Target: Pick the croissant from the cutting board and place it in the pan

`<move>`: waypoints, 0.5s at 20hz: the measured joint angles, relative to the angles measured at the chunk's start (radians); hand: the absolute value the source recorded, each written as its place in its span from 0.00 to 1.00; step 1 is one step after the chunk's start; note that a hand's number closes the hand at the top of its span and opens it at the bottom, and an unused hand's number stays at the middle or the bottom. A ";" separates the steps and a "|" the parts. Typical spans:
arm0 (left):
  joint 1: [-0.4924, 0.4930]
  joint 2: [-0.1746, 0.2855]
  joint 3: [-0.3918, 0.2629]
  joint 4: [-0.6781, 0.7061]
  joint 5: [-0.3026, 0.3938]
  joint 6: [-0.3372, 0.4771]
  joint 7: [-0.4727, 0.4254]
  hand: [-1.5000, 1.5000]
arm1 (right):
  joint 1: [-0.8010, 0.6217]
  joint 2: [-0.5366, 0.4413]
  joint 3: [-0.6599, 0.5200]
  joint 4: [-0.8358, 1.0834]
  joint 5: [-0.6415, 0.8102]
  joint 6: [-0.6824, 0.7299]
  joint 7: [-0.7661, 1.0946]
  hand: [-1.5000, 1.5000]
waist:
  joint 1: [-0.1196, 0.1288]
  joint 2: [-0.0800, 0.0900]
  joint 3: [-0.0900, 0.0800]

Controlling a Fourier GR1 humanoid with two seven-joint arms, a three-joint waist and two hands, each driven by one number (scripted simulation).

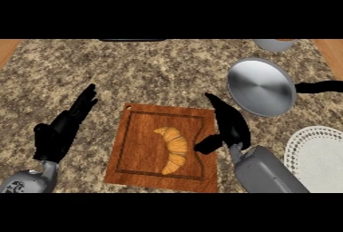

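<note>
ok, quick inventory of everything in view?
counter: 1, speckled stone, under everything
cutting board: 1, reddish-brown, centre
croissant: 1, golden, on the cutting board
pan: 1, silver with black handle, upper right
plate: 1, white, right edge
grey object: 1, grey, top right, cut off
dark object: 1, dark, top edge, cut off
left robot hand: 1, black, open, left of the board
right robot hand: 1, black, open, at the board's right edge beside the croissant

The croissant (174,149) lies on the cutting board (137,152), left of the pan (261,87).
</note>
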 measured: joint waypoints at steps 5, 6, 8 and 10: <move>-0.033 -0.014 -0.006 0.014 -0.009 -0.009 0.011 0.50 | -0.154 0.034 0.024 0.024 -0.057 0.252 0.225 0.00 | 0.016 0.001 -0.001; -0.038 -0.016 -0.009 0.014 -0.010 -0.011 0.015 0.50 | -0.182 0.043 0.020 0.044 -0.084 0.300 0.251 0.00 | 0.019 0.002 -0.001; -0.043 -0.020 -0.011 0.018 -0.013 -0.015 0.014 0.50 | -0.232 0.063 0.009 0.080 -0.145 0.376 0.282 0.00 | 0.024 0.004 -0.001; -0.053 -0.024 -0.014 0.015 -0.015 -0.016 0.027 0.50 | -0.271 0.102 0.010 0.116 -0.196 0.420 0.312 0.00 | 0.027 0.003 -0.001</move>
